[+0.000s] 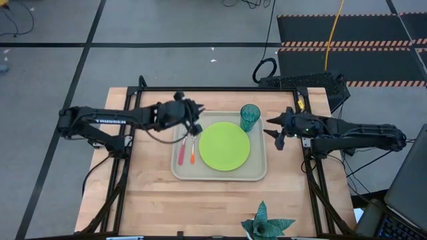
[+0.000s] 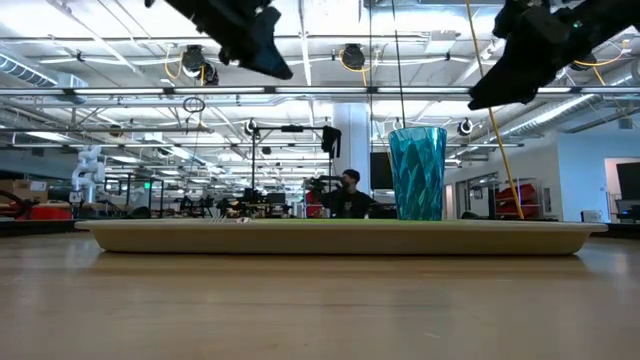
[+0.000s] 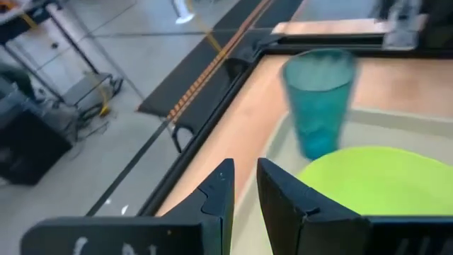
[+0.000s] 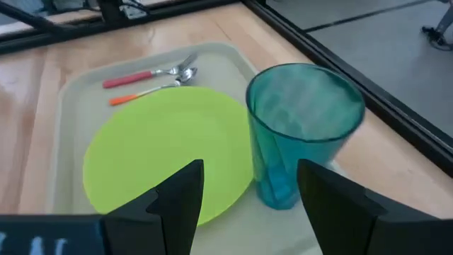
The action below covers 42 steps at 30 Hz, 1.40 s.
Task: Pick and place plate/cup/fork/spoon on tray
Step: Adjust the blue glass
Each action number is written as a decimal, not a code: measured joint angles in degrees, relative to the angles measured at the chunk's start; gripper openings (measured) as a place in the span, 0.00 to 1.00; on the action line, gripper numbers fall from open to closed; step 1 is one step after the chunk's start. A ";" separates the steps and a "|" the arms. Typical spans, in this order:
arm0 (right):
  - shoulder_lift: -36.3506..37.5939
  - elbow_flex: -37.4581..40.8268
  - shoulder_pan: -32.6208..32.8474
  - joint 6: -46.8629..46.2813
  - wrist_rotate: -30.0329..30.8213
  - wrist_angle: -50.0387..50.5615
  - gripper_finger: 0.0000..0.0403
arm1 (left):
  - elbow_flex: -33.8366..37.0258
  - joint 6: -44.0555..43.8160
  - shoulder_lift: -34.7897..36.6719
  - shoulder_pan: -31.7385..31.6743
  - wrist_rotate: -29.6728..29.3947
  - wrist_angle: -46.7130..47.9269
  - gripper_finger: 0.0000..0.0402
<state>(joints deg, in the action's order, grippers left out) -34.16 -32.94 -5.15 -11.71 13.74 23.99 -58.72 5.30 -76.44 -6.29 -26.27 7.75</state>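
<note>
The beige tray (image 1: 257, 175) lies mid-table. On it the lime-green plate (image 1: 224, 146) lies flat. The teal cup (image 1: 250, 117) stands upright on its base in the tray's far right corner. The red-handled fork (image 1: 181, 152) and the orange-handled spoon (image 1: 193, 152) lie side by side on the tray's floor, left of the plate. My left gripper (image 3: 244, 170) hovers above the tray's far left part, open by a narrow gap, with nothing between its fingers. My right gripper (image 4: 248, 170) hangs open just beyond the tray's right rim, pointing toward the cup (image 4: 301, 134), and holds nothing.
A spiky teal leafy object (image 1: 267, 227) sits at the table's near edge. A black frame (image 1: 220, 89) runs along the table's far edge, with dark gear (image 1: 307, 83) at the far right. Bare wood (image 1: 153, 200) lies near the tray's front.
</note>
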 joint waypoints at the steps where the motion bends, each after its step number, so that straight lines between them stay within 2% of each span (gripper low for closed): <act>1: -1.27 -0.61 0.00 0.42 0.05 -0.52 0.54 | 0.00 -0.02 0.00 -1.30 0.87 0.22 0.17; 5: -8.47 -5.75 0.00 4.68 0.14 -0.57 0.54 | 0.00 0.91 0.66 -6.07 3.09 0.80 0.17; 9: -18.05 -15.01 0.00 11.75 0.15 3.82 0.54 | -0.02 2.59 1.12 -10.00 6.14 0.81 0.17; 13: -29.14 -26.58 -0.02 16.49 -0.13 14.07 0.54 | 0.00 4.12 1.59 -12.97 8.98 1.34 0.17; 20: -46.12 -44.49 -1.72 17.36 -0.33 37.12 0.54 | 0.00 5.67 2.69 -16.88 11.33 2.16 0.17; 26: -51.13 -47.38 -5.94 19.29 -5.10 41.11 0.54 | 0.00 6.46 5.85 -18.24 12.18 3.24 0.17; 32: -53.05 -47.38 -9.71 21.25 -6.33 41.95 0.53 | 0.00 6.43 8.51 -18.47 16.04 4.85 0.17; 35: -52.95 -47.36 -10.65 22.60 -6.32 40.90 0.47 | 0.00 6.43 8.75 -18.53 16.14 6.06 0.17; 37: -52.95 -47.36 -11.02 23.26 -6.26 40.96 0.40 | 0.00 6.41 8.66 -18.56 16.07 7.00 0.17; 42: -52.84 -46.55 -11.39 24.33 -6.04 41.60 0.13 | 0.00 5.98 8.68 -18.51 16.09 7.59 0.17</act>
<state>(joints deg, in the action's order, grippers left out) -87.01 -79.49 -16.53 12.62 7.70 65.59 -58.72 11.27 -67.77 -24.80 -10.18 15.34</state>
